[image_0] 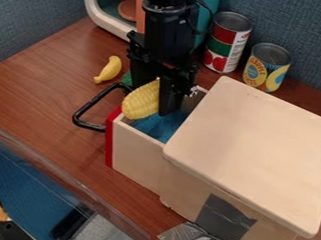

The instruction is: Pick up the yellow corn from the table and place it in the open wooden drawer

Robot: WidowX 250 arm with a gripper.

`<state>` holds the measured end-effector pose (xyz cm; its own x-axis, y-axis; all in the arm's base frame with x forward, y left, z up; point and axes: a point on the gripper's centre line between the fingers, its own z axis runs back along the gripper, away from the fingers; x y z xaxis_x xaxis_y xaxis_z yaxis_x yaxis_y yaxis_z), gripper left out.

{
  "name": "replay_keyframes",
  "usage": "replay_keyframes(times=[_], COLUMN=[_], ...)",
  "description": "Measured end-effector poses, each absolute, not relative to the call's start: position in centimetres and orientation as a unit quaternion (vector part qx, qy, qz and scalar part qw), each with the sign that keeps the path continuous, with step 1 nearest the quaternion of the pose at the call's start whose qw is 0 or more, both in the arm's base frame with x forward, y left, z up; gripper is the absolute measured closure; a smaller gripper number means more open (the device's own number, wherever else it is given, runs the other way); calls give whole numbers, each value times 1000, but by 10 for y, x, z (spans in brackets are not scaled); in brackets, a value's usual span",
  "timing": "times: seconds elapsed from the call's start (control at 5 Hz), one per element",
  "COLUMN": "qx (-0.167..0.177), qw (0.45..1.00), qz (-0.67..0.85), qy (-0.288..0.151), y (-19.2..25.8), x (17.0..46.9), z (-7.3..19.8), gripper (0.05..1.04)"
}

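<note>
I've got my end effector closed around a toy corn cob at the open drawer, a toy banana near its handle.

Banana, red can, yellow can.

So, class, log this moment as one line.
gripper: holding corn | corn: above open drawer | banana: on table | two cans: behind box

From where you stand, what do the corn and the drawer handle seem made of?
The corn looks like molded plastic, or perhaps rubber: faintly glossy, with even bumps. The drawer handle is black, smooth and slightly shiny: painted metal or plastic.
</note>
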<state>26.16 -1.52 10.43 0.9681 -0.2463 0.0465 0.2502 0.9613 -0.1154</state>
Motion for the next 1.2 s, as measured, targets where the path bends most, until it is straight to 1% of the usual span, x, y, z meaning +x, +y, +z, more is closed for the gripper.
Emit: replay_keyframes(times=[0.2,0.4,0.6,0.8,1.0,1.2], qx=[-61,-63,-58,-36,7,50], qw=[990,991,993,995,998,998], qz=[-124,-119,-95,-70,-46,-35], qy=[-11,-8,-45,-67,-47,-17], y=[-15,-14,5,39,87,128], x=[261,257,249,230,210,201], z=[100,98,118,137,139,134], gripper=[106,81,83,83,83,83])
